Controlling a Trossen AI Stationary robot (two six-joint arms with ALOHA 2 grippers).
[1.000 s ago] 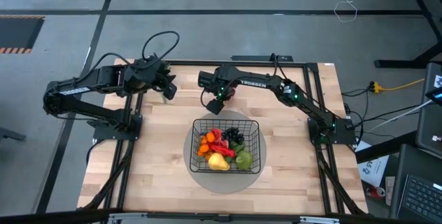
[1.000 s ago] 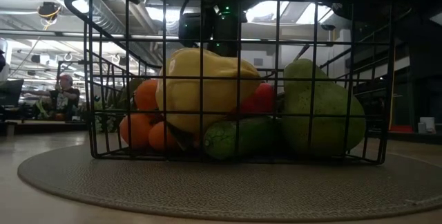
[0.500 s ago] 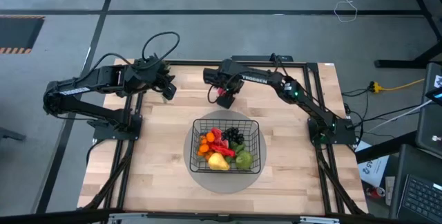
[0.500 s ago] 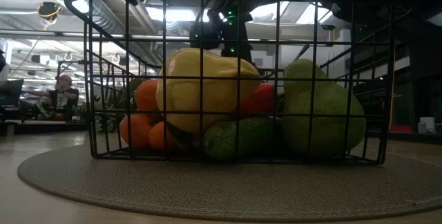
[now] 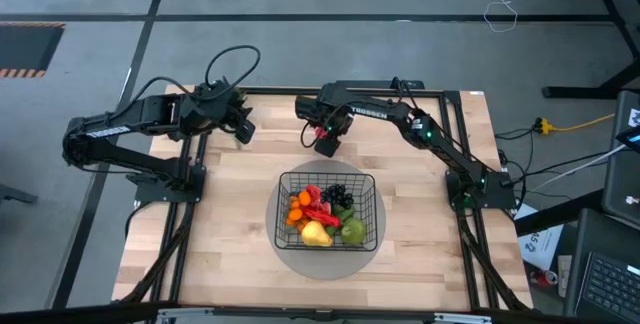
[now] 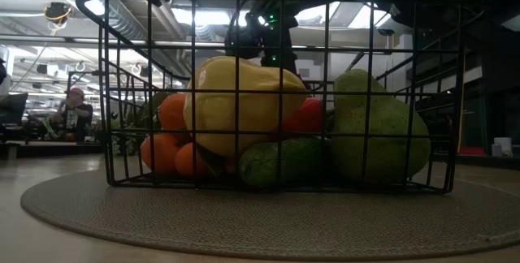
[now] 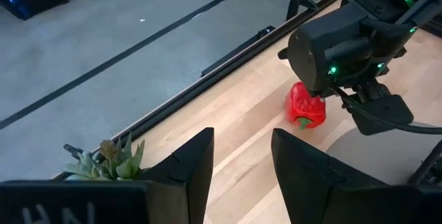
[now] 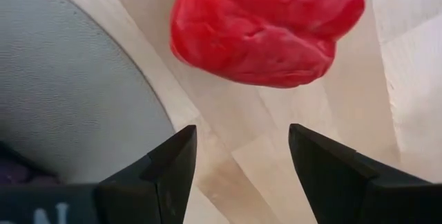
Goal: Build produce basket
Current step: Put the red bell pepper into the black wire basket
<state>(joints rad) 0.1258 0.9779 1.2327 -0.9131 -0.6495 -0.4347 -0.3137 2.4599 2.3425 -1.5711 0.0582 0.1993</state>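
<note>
Produce basket (image 5: 330, 210) was nearly filled; a red pepper (image 7: 306, 106) lay outside, apparently ungripped, beneath the partly open, empty right gripper (image 8: 238, 158), which needed lowering.

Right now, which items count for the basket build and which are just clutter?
Job items:
- basket, already holding produce
- red pepper, loose on the table beyond the basket
- right tool, open over the pepper

Just lying about:
- grey round mat under the basket
- leafy sprig at the table edge
- left tool, open, waiting
</note>
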